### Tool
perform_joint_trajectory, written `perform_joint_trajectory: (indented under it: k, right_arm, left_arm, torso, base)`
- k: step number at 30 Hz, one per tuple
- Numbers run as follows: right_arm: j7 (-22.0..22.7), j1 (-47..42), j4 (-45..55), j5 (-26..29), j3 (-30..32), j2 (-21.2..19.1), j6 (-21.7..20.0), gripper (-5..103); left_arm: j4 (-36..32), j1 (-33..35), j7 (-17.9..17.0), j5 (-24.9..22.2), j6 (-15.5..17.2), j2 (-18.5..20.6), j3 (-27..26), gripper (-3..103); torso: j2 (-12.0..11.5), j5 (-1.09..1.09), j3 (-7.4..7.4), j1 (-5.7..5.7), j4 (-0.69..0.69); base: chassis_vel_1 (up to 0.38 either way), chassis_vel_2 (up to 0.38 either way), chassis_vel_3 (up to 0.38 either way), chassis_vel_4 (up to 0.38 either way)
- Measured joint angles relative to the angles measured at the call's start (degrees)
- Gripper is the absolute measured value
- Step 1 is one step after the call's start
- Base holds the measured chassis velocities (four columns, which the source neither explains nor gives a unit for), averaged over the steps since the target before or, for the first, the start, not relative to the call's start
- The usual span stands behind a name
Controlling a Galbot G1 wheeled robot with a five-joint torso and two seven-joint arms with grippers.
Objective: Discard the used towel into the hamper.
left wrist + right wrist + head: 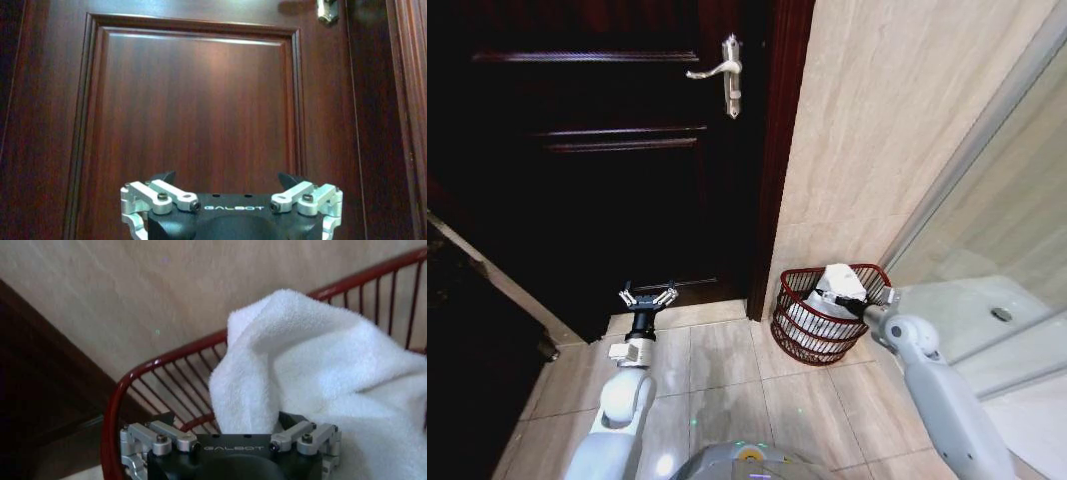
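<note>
The right gripper (228, 426) reaches over the wire hamper (799, 318), its fingers spread, the white towel (320, 375) lying between them. The cloth may snag a finger and lift out. The left gripper (648, 297) idles open before the door (597, 150).

Head view runs uneven: the door (617, 150) sinks almost to black on the left while the wall (887, 120) sits evenly bright. A highlight glints off the door handle (720, 72). Straight edges bow toward the frame's borders. Left wrist view is warmer, sheen along the top of the door panel (200, 100). Right wrist view: the towel (313, 375) is softly lit and slightly soft-focused.
</note>
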Motion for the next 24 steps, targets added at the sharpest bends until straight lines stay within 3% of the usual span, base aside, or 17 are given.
perform_joint_trajectory:
  k: [6,12,16,18,24]
  right_arm:
    - [4.1,-0.2,1.8,-1.1,0.1,1.2,0.3,100]
    - [4.0,-3.7,12.4,-8.1,3.5,-0.2,1.7,100]
    - [4.5,-3.6,14.5,-13.9,3.9,-0.4,5.9,100]
    - [2.9,-0.2,9.2,-19.0,2.6,-0.4,11.7,100]
    - [0.1,4.7,0.1,-22.3,0.4,-0.2,15.6,100]
  left_arm:
    - [0.5,-0.5,0.0,-0.3,-0.1,0.4,-0.2,100]
    - [1.3,-1.1,0.0,-0.3,-0.1,0.1,0.5,100]
    - [2.4,-1.9,0.0,0.1,-0.1,-0.6,1.6,100]
    - [2.8,-2.5,0.0,0.5,0.0,-0.6,2.3,100]
    - [2.8,-2.7,0.1,0.4,0.3,0.1,2.1,100]
  torso:
    - [0.0,0.03,0.00,0.00,0.00]
    - [0.0,0.00,0.00,0.00,-0.02]
    - [0.0,0.00,0.00,0.00,-0.04]
    - [0.0,0.01,0.00,0.00,-0.01]
    - [0.0,0.01,0.00,0.00,0.00]
  base:
    - [0.000,0.000,0.000,0.000]
    - [0.000,0.000,0.000,0.000]
    - [0.000,0.000,0.000,0.000]
    - [0.000,0.000,0.000,0.000]
    - [0.000,0.000,0.000,0.000]
